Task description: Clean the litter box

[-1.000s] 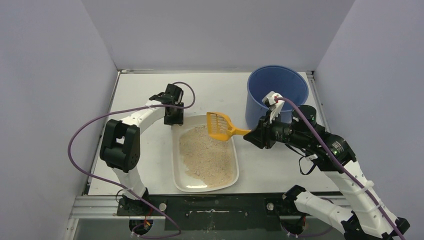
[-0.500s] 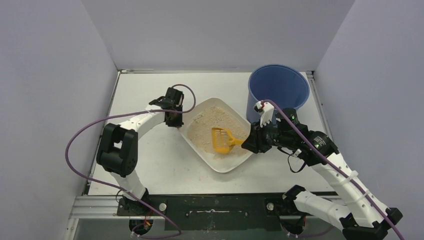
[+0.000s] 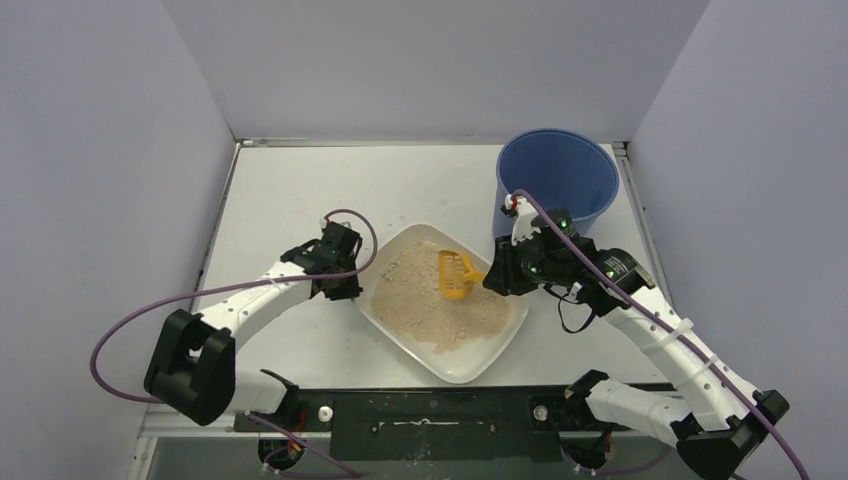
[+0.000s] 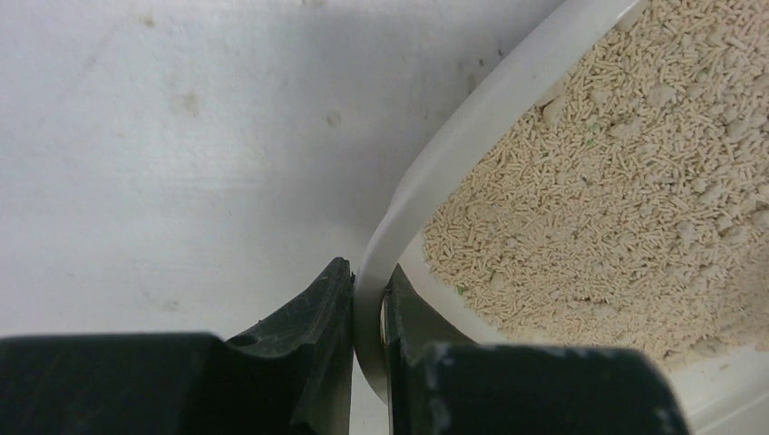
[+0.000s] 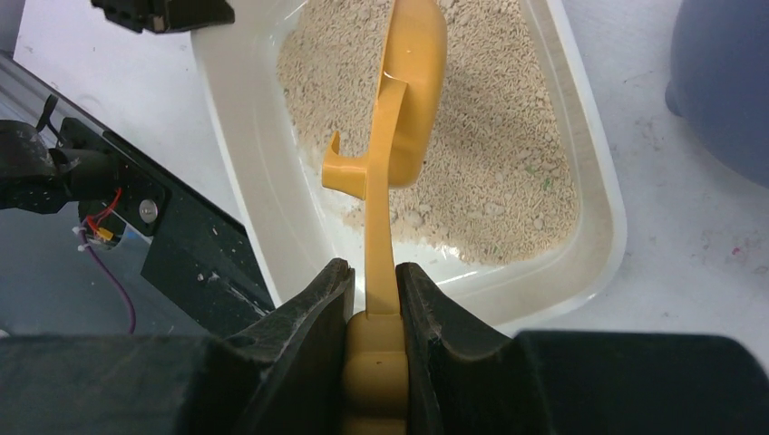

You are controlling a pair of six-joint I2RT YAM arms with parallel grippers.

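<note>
Litter box [image 3: 462, 372] sits angled at centre of table [image 3: 290, 190], rim pinched by left gripper [image 4: 367, 290]; right gripper [image 5: 374, 290] clamps orange scoop [image 3: 455, 275] by handle. Brace box firmly, rake shallow, sift slowly, avoid spilling.

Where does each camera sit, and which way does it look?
Top external: above and behind, looking down on table and both arms.
Left wrist: wrist-mounted, looks along the left end effector, shut on the litter box rim.
Right wrist: wrist-mounted, looks along the right end effector gripping the scoop.
Both wrist views share the litter box.
</note>
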